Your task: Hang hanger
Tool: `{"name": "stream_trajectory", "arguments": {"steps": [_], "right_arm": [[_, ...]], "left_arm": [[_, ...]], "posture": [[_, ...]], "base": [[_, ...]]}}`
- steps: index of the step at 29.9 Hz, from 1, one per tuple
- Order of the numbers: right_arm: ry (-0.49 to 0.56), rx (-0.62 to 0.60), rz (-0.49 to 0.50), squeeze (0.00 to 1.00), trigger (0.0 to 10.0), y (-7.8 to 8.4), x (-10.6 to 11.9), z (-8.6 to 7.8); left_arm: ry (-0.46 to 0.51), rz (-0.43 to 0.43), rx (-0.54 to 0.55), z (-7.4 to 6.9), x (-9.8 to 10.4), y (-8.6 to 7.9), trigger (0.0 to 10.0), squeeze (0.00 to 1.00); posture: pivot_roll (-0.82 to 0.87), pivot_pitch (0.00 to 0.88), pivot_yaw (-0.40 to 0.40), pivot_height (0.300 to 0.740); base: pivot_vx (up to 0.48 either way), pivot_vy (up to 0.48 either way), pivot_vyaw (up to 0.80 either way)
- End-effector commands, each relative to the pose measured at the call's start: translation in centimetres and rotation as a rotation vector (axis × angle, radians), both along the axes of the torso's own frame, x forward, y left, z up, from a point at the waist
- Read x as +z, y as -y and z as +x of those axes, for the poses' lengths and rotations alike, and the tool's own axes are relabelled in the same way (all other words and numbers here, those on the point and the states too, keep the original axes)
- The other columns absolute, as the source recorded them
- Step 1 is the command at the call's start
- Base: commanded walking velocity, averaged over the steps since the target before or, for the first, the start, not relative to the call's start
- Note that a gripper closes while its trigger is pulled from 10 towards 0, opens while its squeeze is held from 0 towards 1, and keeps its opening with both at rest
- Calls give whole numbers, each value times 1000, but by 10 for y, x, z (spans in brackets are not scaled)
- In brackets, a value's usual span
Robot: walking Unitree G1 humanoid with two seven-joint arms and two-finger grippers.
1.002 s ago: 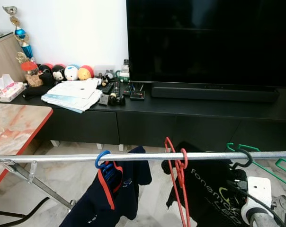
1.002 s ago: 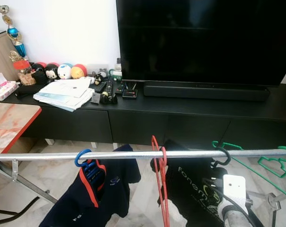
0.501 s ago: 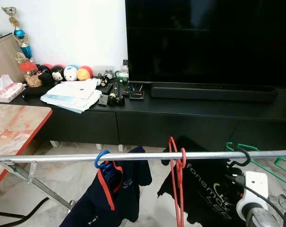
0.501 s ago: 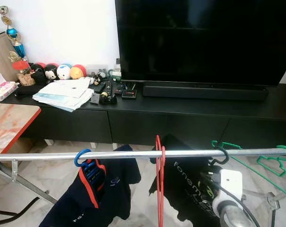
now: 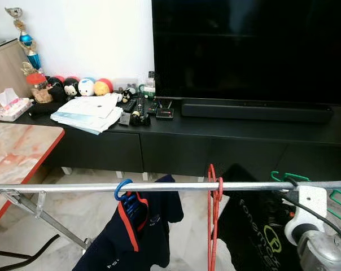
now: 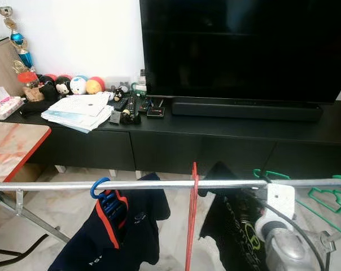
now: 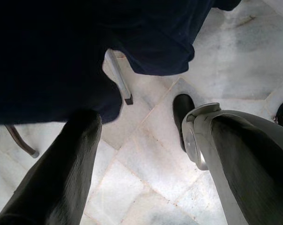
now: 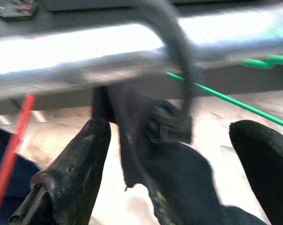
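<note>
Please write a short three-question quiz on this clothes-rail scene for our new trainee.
1. True or false: the black hanger's hook is over the rail.
2. What colour is the hanger hook holding the navy shirt? A red, B blue, C green.
3. Are the right gripper fingers apart or closed together?

Key: 1 true; 2 B; 3 apart, one finger on either side of the black hanger with its black shirt.
</note>
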State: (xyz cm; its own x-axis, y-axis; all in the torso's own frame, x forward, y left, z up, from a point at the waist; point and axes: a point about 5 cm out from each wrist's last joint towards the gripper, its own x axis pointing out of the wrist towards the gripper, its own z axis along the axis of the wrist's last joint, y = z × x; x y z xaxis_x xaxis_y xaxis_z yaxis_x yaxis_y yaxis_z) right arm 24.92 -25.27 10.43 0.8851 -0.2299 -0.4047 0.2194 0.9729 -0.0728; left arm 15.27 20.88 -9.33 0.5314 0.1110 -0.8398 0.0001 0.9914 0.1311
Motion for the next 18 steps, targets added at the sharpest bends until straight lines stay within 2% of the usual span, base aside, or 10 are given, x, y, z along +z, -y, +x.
{"name": "stream_trajectory", "arguments": {"steps": [1, 3, 6, 13, 14, 15, 16, 18], "right_arm": [[-50, -82, -23, 0, 10000, 12, -7, -7], [-97, -116, -22, 0, 10000, 16, -16, -13], [-171, -110, 24, 0, 10000, 12, -31, -21], [-214, -68, 95, 0, 10000, 2, -47, -20], [-208, -66, 99, 0, 3961, 1, -48, -18], [-202, -68, 99, 0, 2235, 1, -49, -16], [-193, -75, 96, 0, 0, 3, -50, -11], [-192, -76, 96, 0, 0, 3, -50, -9]], "left_arm": [[-20, 12, -5, -4, -1, -1, 10000, 0], [-21, 12, -6, -4, -1, -1, 10000, 0], [-22, 12, -7, -4, -2, -1, 10000, 0], [-20, 13, -7, -3, -1, -2, 10000, 0], [-19, 14, -6, -3, -1, -2, 10000, 0], [-19, 14, -6, -3, -1, -2, 10000, 0], [-18, 15, -5, -3, -1, -2, 10000, 0], [-18, 15, -5, -3, -1, -2, 10000, 0]], "posture": [[-81, 0, 26, 740], [-84, 0, 28, 740], [-83, 0, 30, 740], [-80, 0, 33, 740], [-77, 0, 35, 740], [-77, 0, 35, 740], [-76, 0, 35, 740], [-75, 0, 36, 740]], "base": [[0, 0, 0], [0, 0, 0], [0, 0, 0], [0, 0, 0], [0, 0, 0], [0, 0, 0], [0, 0, 0], [0, 0, 0]]}}
